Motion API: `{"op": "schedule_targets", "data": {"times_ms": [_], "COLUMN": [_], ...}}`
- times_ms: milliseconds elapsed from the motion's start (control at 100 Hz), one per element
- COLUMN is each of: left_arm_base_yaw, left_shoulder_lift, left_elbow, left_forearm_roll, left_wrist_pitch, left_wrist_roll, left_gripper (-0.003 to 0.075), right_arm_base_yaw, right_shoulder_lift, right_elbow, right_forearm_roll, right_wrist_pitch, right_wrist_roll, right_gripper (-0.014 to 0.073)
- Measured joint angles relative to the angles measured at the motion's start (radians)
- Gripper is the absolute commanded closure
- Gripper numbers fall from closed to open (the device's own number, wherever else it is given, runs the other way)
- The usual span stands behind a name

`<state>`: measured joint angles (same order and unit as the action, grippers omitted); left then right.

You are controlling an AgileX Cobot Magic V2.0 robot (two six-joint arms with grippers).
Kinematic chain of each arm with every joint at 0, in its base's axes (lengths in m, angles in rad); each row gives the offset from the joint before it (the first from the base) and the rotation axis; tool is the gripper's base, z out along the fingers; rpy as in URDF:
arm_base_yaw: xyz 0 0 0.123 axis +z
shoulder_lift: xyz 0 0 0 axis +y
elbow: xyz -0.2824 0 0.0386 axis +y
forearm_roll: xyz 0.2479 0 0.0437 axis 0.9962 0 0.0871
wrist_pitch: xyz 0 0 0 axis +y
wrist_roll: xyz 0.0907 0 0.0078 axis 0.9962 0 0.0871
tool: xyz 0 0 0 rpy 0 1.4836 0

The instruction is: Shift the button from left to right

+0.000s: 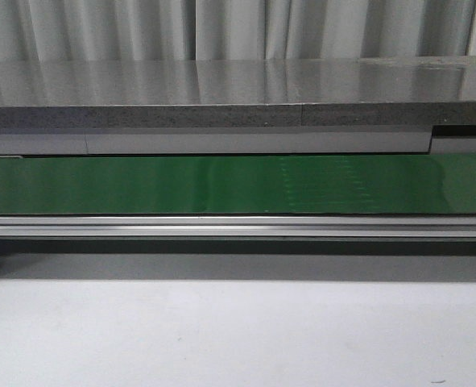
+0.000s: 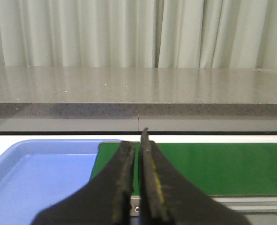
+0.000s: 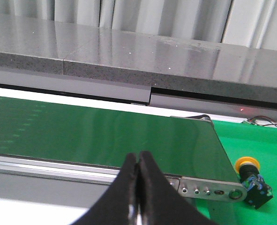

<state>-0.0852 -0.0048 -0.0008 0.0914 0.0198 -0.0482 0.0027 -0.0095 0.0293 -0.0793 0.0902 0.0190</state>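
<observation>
Pale pleated curtains [image 1: 238, 28] hang behind a grey speckled stone counter [image 1: 221, 89], with a long green conveyor belt [image 1: 221, 184] running below it. Beyond the belt's right end, the yellow-capped push-button on a black boxy body [image 3: 251, 179] lies on a bright green surface [image 3: 265, 140]. Both the left black gripper [image 2: 138, 154] and the right black gripper [image 3: 137, 168] have their fingers pressed together, holding nothing. A blue plastic tray [image 2: 30, 173] sits beside the belt's left end.

We see pale pleated curtains [image 1: 221, 28] along the far wall, a glossy grey stone counter [image 1: 221, 89] before them reflecting light, and a white floor [image 1: 221, 339] nearest us.
</observation>
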Motion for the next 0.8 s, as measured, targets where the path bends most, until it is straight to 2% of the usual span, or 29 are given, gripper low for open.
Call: {"op": "schedule_targets", "data": {"times_ms": [800], "left_arm_base_yaw": [0.0], "left_shoulder_lift": [0.0], "left_elbow": [0.0], "left_forearm_roll": [0.0], "left_wrist_pitch": [0.02], "left_wrist_roll": [-0.001], "left_gripper": [0.0715], "right_arm_base_yaw": [0.0], "right_shoulder_lift": [0.0], "right_elbow": [0.0], "right_forearm_roll": [0.0], "right_wrist_pitch": [0.0], "right_wrist_roll": [0.0], "right_gripper": [0.0662]}}
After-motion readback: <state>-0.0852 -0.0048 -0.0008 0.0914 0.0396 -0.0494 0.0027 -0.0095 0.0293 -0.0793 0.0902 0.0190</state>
